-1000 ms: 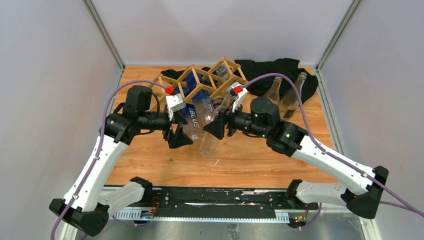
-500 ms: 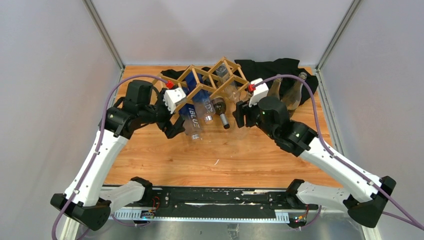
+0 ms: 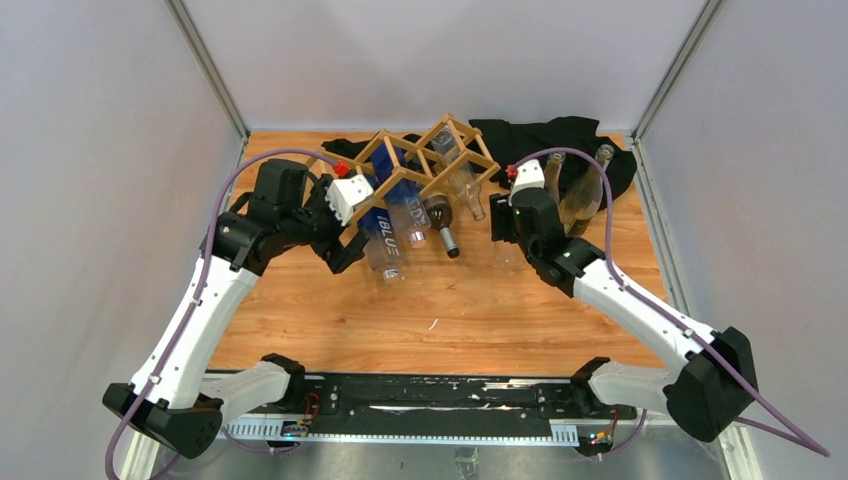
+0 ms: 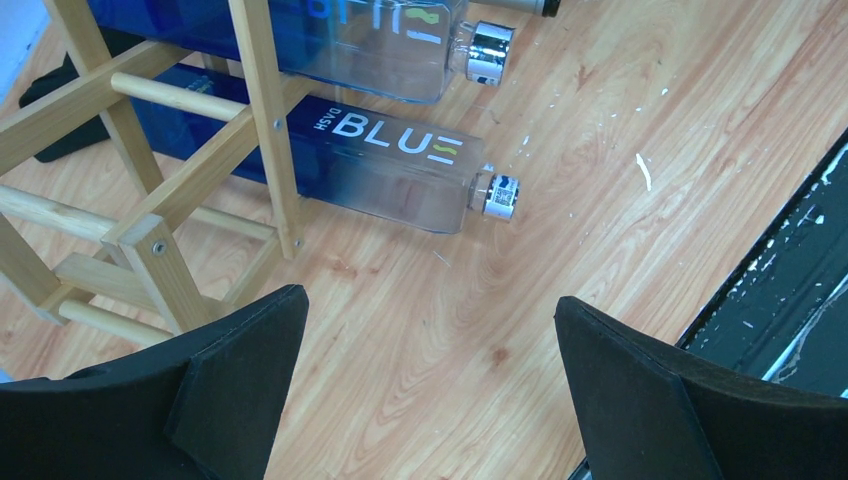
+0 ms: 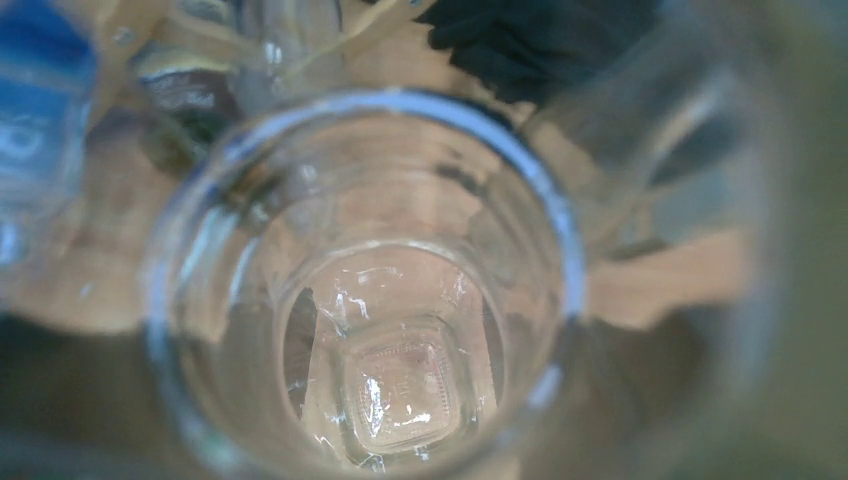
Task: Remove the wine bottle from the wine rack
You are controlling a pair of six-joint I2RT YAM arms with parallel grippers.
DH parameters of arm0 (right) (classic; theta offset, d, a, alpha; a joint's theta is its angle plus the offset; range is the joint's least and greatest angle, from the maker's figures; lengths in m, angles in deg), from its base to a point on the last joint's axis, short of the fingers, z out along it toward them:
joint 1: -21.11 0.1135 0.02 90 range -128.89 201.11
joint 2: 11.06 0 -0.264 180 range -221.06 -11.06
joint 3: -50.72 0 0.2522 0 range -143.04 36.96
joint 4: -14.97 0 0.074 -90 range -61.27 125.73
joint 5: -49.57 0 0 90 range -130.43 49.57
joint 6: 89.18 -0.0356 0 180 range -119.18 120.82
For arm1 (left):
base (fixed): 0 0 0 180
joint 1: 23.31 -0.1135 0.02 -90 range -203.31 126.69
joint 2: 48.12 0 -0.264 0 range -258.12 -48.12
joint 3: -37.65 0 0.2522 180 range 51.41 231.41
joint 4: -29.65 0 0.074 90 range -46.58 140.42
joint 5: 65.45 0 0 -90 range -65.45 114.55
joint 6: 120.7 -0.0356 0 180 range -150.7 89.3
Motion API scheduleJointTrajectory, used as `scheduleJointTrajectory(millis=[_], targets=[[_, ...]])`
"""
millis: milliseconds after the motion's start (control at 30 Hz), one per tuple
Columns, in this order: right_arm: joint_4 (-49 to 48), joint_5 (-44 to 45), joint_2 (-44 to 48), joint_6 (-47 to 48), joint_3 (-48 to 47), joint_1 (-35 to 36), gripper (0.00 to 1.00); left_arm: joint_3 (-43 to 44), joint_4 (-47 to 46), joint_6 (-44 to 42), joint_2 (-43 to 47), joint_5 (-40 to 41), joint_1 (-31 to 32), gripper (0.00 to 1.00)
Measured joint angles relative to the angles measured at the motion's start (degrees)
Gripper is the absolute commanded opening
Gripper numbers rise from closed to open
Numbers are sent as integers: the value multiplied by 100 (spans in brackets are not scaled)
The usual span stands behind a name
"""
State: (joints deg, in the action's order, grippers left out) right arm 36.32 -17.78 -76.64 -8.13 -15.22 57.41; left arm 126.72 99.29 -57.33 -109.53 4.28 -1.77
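Tabletop scene with two arms flanking the wine rack [image 3: 414,150], which is standing at the far middle of the wooden table [image 3: 330,320]. The right gripper [image 3: 501,228] is clasping a clear glass wine bottle [image 5: 370,300]. Its wrist view is looking straight along the bottle, whose round glass is filling the frame, and the fingers are showing only as dark blur at the edges. From above, this bottle is sitting clear of the lattice, just to the rack's right, near an upright bottle [image 3: 547,178] and a second upright bottle [image 3: 588,192] that are standing by a black cloth [image 3: 540,135]. Whether it is touching the table cannot be told.

The left gripper [image 4: 430,305] is hanging with its fingers spread wide, gripping nothing, above bare wood just in front of the rack's left end. A blue bottle lettered BLUE [image 4: 395,160] is lying in a low cell, cap pointing toward the arms, with another blue bottle [image 4: 380,40] lying beside it. A dark bottle [image 3: 443,225] is lying in the rack too, its neck projecting forward.
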Motion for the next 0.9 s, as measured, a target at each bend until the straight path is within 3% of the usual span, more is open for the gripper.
scheduleJointTrajectory(millis=[367,800,900], targets=[[-1325,184,-592,-2,595,-118,0,-22,-2,-42,0,-7,0,100],[-2133,334,-979,-24,1128,-120,0,-22,-2,-98,-2,-9,-4,100],[-2229,352,-979,-46,1178,-120,23,-22,-4,-109,-2,-9,-4,100]])
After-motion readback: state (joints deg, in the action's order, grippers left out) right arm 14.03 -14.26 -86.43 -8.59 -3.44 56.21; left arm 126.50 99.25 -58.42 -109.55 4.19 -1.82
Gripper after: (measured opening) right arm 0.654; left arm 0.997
